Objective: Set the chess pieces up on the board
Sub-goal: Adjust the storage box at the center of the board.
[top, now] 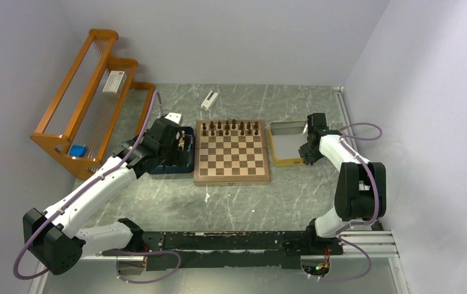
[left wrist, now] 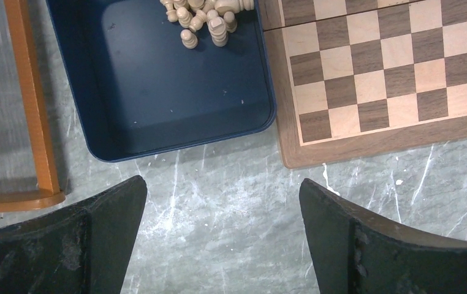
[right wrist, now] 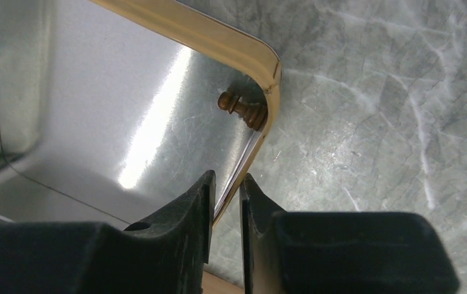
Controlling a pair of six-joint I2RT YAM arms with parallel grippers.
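Note:
The board (top: 231,160) lies mid-table with dark brown chess pieces (top: 231,127) on its two far rows. Pale cream pieces (left wrist: 206,18) lie heaped at the far end of the dark blue tray (left wrist: 157,92), left of the board (left wrist: 390,73). My left gripper (left wrist: 222,184) is open and empty, above bare table just in front of the blue tray. My right gripper (right wrist: 226,177) is shut on the rim of the yellow tray (right wrist: 188,27). One dark pawn (right wrist: 242,109) lies on its side in that tray's corner.
An orange wooden rack (top: 87,104) stands at the far left, holding a white box (top: 114,81) and a blue item (top: 76,149). A white object (top: 209,99) lies behind the board. The walls are close on both sides.

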